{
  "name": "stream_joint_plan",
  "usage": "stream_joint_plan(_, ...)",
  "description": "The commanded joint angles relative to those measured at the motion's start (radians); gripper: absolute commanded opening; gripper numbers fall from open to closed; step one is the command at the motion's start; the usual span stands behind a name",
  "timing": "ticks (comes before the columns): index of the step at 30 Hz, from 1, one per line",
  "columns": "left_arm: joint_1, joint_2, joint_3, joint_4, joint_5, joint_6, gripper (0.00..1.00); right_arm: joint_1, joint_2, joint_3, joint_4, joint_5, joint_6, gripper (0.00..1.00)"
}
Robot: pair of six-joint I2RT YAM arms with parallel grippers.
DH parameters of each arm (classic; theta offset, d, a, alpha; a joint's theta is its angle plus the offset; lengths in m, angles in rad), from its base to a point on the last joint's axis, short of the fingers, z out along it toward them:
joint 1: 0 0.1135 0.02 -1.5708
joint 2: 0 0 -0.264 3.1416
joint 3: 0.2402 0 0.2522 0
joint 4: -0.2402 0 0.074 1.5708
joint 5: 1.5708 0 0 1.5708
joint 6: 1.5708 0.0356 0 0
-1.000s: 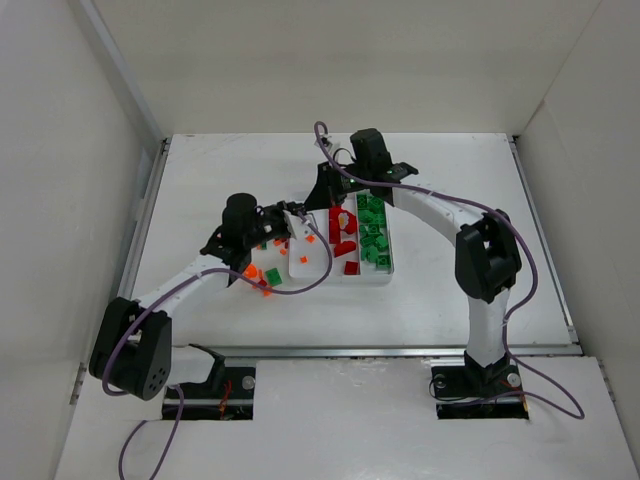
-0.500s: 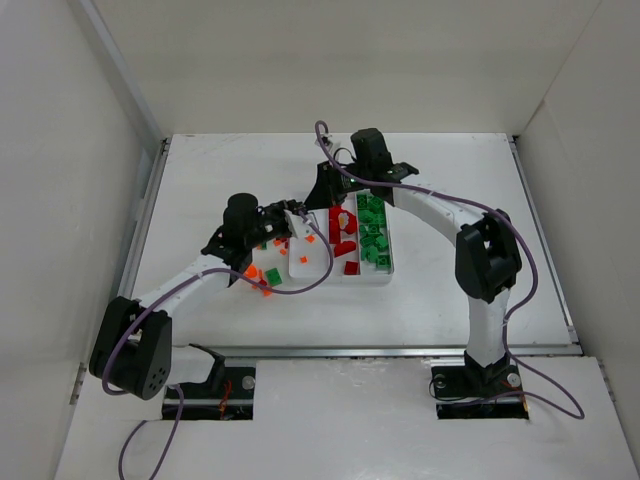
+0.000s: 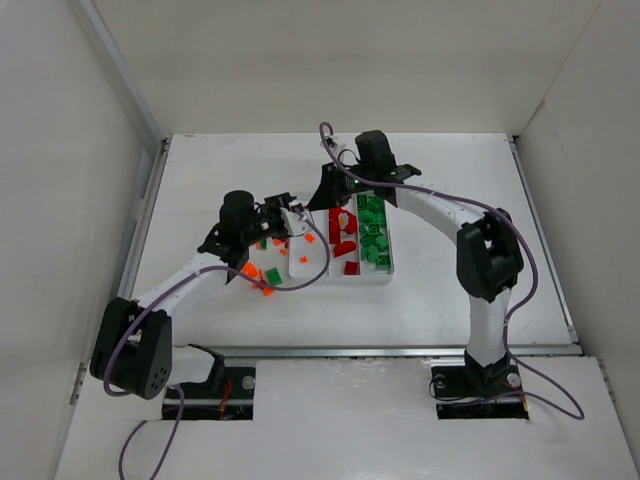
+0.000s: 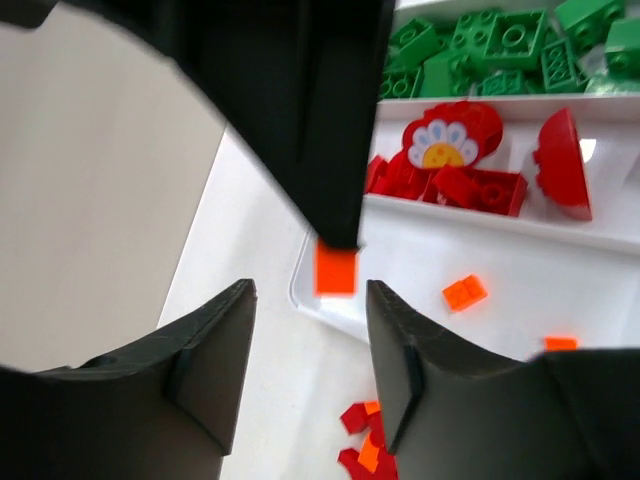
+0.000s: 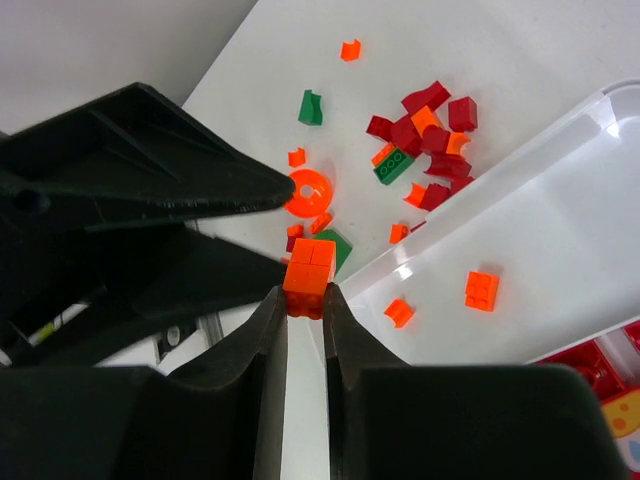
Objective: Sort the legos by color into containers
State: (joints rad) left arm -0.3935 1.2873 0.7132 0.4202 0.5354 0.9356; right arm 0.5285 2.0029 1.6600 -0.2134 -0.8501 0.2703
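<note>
Right gripper (image 5: 305, 300): clenched on a small orange brick (image 5: 308, 268), which is pinched between both fingertips.
Orange brick: held off the surface at the left rim of the white tray (image 5: 560, 190), by a corner and just outside it.
Left gripper (image 4: 310, 292): released, jaws apart, with the held brick in line with the gap and touched by neither.
Left compartment (image 5: 520, 250): a few orange pieces (image 5: 481, 289) on its floor.
Middle compartment (image 4: 612, 175): dark red pieces (image 4: 470, 185), one with a white flower print.
Right compartment (image 4: 520, 101): green bricks (image 4: 500, 45).
Left of the tray: loose legos (image 5: 425, 125) on the table (image 3: 450, 300), with dark red, orange and green mixed; a green piece lies nearest the tray's corner.
</note>
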Motion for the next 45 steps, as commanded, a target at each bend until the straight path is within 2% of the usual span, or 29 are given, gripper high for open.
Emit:
stream_joint_plan(1,0.051,-0.019,0.061,-0.038,0.081,0.008,0.44,-0.015,-0.053,-0.014,0.046,-0.032,-0.002,0.0)
stream_joint_plan(5,0.085,-0.042,0.052,-0.061,0.187,0.052,0.32,-0.015,-0.053,-0.014,0.046,-0.087,-0.013,0.0)
stream_joint_plan(7,0.085,-0.042,0.052,-0.073,0.227,0.063,0.32,-0.015,-0.053,-0.014,0.046,-0.087,-0.013,0.0)
stream_joint_plan(11,0.085,-0.033,0.074,-0.132,0.317,0.095,0.43,-0.015,-0.053,-0.005,0.055,-0.087,-0.013,0.0)
stream_joint_plan(14,0.085,-0.008,0.097,-0.166,0.328,0.108,0.49,-0.015,-0.053,-0.005,0.055,-0.087,-0.013,0.0)
stream_joint_plan(19,0.065,0.012,0.108,-0.132,0.273,0.06,0.49,-0.015,-0.053,0.004,0.055,-0.096,-0.013,0.0)
stream_joint_plan(23,0.055,0.021,0.117,-0.1,0.25,0.049,0.42,-0.015,-0.053,0.004,0.055,-0.096,-0.013,0.0)
stream_joint_plan(27,0.045,0.041,0.126,-0.144,0.25,0.069,0.35,-0.015,-0.053,0.004,0.055,-0.096,-0.013,0.0)
stream_joint_plan(34,0.045,0.05,0.126,-0.155,0.229,0.078,0.34,-0.015,-0.053,0.014,0.065,-0.116,-0.013,0.0)
stream_joint_plan(36,0.045,0.05,0.135,-0.155,0.229,0.078,0.29,-0.015,-0.053,0.014,0.065,-0.116,-0.013,0.0)
stream_joint_plan(40,0.045,0.06,0.135,-0.155,0.209,0.068,0.27,-0.015,-0.053,0.014,0.065,-0.116,-0.013,0.0)
stream_joint_plan(43,0.045,0.06,0.135,-0.164,0.209,0.068,0.21,-0.015,-0.053,0.014,0.065,-0.116,-0.013,0.0)
stream_joint_plan(45,0.045,0.06,0.135,-0.155,0.209,0.058,0.12,-0.015,-0.053,0.014,0.065,-0.116,-0.013,0.0)
